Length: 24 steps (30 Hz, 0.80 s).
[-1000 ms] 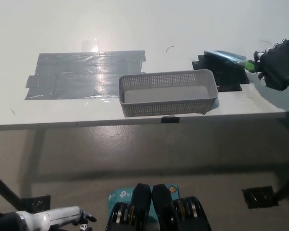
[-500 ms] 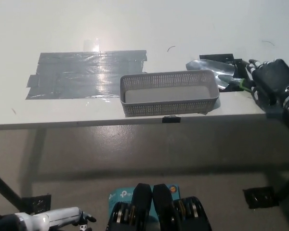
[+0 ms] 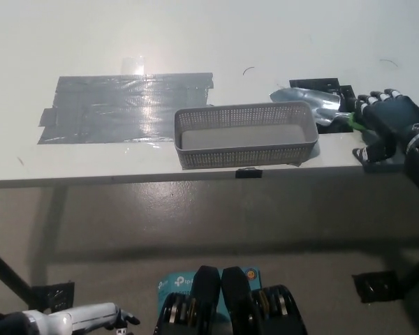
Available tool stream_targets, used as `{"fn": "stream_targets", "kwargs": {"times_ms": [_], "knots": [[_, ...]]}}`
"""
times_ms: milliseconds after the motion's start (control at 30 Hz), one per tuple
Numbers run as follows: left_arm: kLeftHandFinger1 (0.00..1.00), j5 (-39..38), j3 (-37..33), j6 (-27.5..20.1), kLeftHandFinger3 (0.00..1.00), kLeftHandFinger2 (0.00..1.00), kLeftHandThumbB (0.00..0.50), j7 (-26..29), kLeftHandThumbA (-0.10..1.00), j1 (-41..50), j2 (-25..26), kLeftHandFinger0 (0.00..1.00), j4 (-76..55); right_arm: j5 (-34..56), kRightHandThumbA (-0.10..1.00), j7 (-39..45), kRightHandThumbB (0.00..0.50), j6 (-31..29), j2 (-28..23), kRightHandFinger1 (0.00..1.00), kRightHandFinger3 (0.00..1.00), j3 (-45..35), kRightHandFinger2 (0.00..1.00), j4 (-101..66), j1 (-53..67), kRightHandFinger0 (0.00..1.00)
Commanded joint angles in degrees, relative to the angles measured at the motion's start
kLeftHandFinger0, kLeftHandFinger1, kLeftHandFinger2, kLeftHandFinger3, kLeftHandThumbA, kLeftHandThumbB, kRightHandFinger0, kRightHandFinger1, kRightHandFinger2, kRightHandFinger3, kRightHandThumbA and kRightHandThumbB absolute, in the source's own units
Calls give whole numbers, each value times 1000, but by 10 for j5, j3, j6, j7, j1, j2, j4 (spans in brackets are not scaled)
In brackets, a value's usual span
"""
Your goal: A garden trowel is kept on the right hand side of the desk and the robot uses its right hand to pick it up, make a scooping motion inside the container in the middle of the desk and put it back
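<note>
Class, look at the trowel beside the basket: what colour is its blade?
The trowel's blade is shiny silver-grey metal; only the head view shows it.

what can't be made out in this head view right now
- Trowel handle: hidden under the black right hand, so contact cannot be told.
- White left hand: cut off by the bottom edge, state unreadable.
- Basket floor: near wall hides its front strip.
- Black tape mark: partly covered by the trowel blade.

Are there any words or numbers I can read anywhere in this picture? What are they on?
"tp-link": on the teal box at the bottom, partly hidden, so I'm reading it from the logo and first letters.
Basket, trowel, tape patches: no writing to be seen.
</note>
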Motion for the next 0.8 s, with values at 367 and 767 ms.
{"fn": "stream_targets", "kwargs": {"times_ms": [367, 767], "knots": [[1000, 0, 14, 8, 1000, 1000, 500, 8, 1000, 15, 15, 1000, -8, 154, 602, 66, 305, 118, -80, 1000, 1000, -275, 1000, -526, 258, 1000], [1000, -4, 9, 8, 1000, 1000, 500, 26, 1000, 19, 9, 1000, -4, 108, 530, 15, 231, 71, 68, 1000, 1000, -215, 1000, -566, 479, 1000]]}}
